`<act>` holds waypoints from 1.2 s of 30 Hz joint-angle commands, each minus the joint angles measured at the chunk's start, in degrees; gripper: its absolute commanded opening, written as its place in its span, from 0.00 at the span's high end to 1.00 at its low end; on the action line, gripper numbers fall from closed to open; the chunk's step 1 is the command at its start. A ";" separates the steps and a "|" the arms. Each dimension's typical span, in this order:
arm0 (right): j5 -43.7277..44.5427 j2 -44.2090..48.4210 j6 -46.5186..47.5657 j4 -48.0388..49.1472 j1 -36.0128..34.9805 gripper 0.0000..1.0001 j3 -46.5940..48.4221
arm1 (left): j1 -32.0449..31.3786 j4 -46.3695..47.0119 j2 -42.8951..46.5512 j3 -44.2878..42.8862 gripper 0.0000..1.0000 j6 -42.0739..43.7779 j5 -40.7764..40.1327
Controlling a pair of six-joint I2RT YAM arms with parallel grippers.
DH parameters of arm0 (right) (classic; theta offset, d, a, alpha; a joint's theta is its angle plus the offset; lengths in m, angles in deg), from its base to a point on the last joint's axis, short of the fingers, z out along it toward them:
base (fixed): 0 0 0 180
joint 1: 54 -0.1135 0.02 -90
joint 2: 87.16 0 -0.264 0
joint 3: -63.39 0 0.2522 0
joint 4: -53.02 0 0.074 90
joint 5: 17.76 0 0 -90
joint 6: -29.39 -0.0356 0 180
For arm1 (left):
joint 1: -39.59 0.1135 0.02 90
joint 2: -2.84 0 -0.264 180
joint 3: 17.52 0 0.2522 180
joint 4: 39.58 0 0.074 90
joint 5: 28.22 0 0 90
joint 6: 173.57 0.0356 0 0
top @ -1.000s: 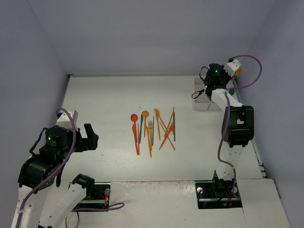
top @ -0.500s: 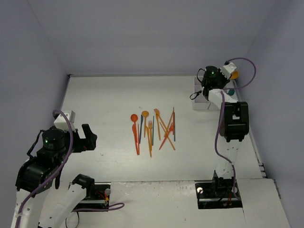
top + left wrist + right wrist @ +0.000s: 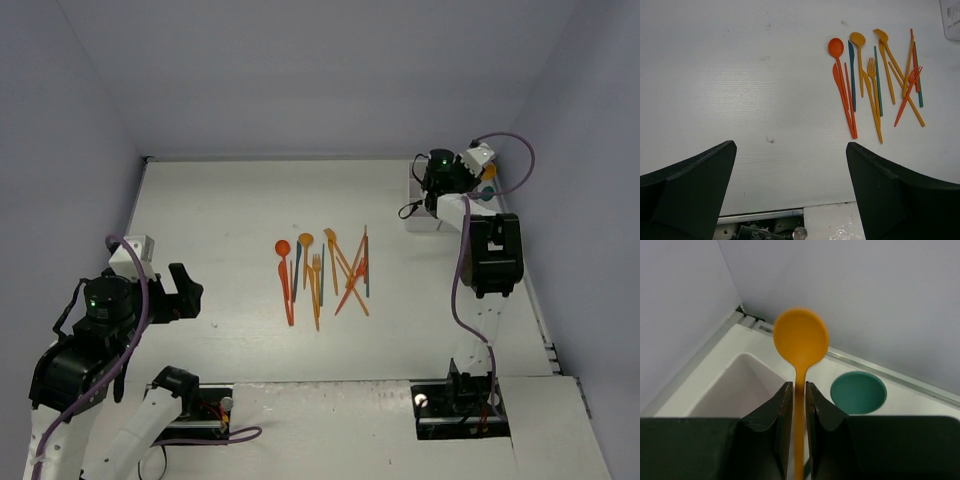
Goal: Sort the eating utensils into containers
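Several orange, red and teal utensils [image 3: 325, 270] lie in a loose row mid-table; they also show in the left wrist view [image 3: 875, 80]. My left gripper [image 3: 185, 290] is open and empty, held above the table left of the row [image 3: 790, 147]. My right gripper [image 3: 468, 167] is shut on the handle of an orange spoon [image 3: 801, 335], bowl pointing away, above the white tray [image 3: 422, 212]. In the right wrist view the gripper [image 3: 799, 390] hangs over a tray compartment [image 3: 735, 390]. A teal spoon bowl [image 3: 858, 391] sticks up just to the right, inside the tray.
The tray stands in the table's far right corner against the grey walls [image 3: 865, 290]. A corner of the tray shows at the left wrist view's top right [image 3: 951, 20]. The left arm's base hardware sits at the near table edge [image 3: 770, 231].
My right gripper has come down lower over the tray, carrying the orange spoon. My left arm has drawn slightly back and left.
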 commanded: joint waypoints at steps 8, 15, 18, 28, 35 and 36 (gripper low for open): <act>2.82 5.53 -2.74 3.52 -1.77 0.74 -2.98 | -0.35 2.51 3.03 -0.77 0.10 -1.81 1.09; -1.38 12.06 -1.80 -2.36 -3.07 0.66 -3.70 | -0.35 2.60 3.03 -1.50 0.10 -1.82 1.25; -8.12 17.07 -1.57 -8.22 -4.05 0.57 -3.32 | -0.35 2.68 2.28 -1.73 0.10 -2.12 0.80; -38.61 28.58 -1.23 -33.42 -14.80 0.58 -5.17 | -0.35 2.76 -4.21 -3.11 0.10 -1.12 0.04; -48.06 30.86 -5.46 -41.61 -27.28 0.62 -9.48 | -0.35 2.95 -7.70 -1.88 0.10 -3.35 1.82; -48.63 30.36 -6.30 -41.79 -28.14 0.62 -9.70 | -0.35 2.95 -8.09 -1.66 0.10 -3.63 1.99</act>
